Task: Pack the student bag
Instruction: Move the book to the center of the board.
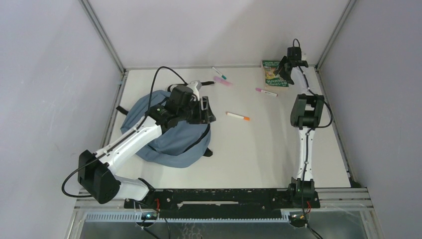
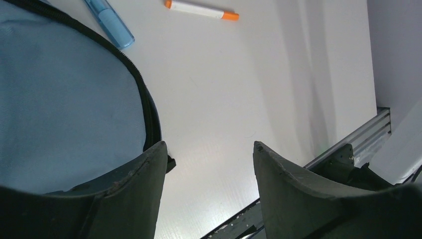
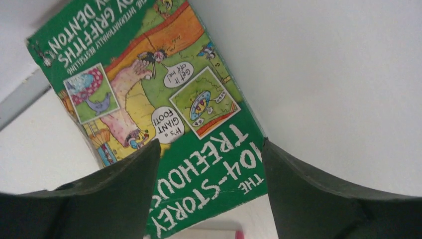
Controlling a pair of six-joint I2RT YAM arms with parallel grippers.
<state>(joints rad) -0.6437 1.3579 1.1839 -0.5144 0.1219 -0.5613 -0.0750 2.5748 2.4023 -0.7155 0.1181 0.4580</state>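
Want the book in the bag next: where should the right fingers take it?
The book lies flat, cover up, in the far right corner. Come down with the right gripper, open above it, and probably pinch its edge at the title end, a finger above and a finger under it; lying flat, only its edges offer a hold.

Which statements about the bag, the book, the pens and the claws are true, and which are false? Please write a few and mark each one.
1. The book lies at the far right corner of the table. True.
2. The right claw is shut on the book. False: it is open over the book.
3. The orange-tipped pen lies inside the bag. False: it lies on the table, right of the bag.
4. The left claw is open at the bag's edge. True.
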